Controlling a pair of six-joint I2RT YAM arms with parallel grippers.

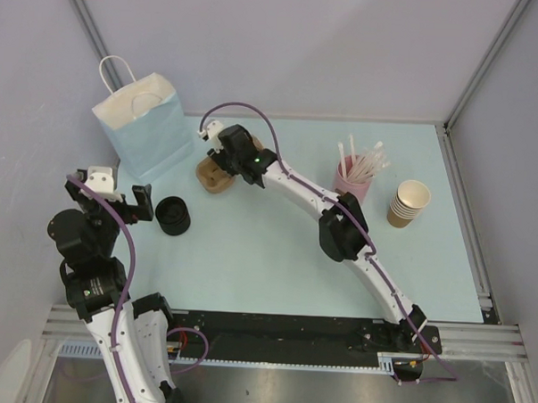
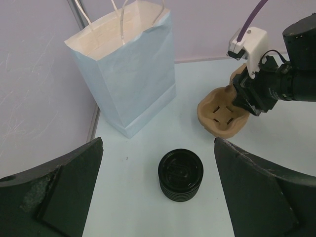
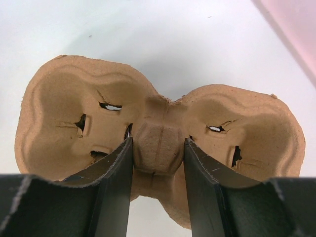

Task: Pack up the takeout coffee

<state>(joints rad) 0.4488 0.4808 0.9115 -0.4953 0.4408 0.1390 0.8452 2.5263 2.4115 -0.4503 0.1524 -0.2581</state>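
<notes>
The takeout coffee is out of view. My right gripper (image 3: 158, 143) is shut on the middle ridge of a tan pulp cup carrier (image 3: 64, 108), one finger in each of its two wells. From above, the carrier (image 1: 211, 178) sits just right of the light blue paper bag (image 1: 147, 129), with the right gripper (image 1: 222, 164) over it. My left gripper (image 1: 113, 197) hangs open at the left, nothing between its fingers. A stack of black lids (image 2: 180, 175) stands on the table below and ahead of it.
The open bag (image 2: 128, 74) stands upright at the back left, handles up. At the right are a pink cup of white straws (image 1: 354, 178) and a stack of nested tan cups (image 1: 409, 204). Grey walls enclose the pale blue table (image 1: 267, 255).
</notes>
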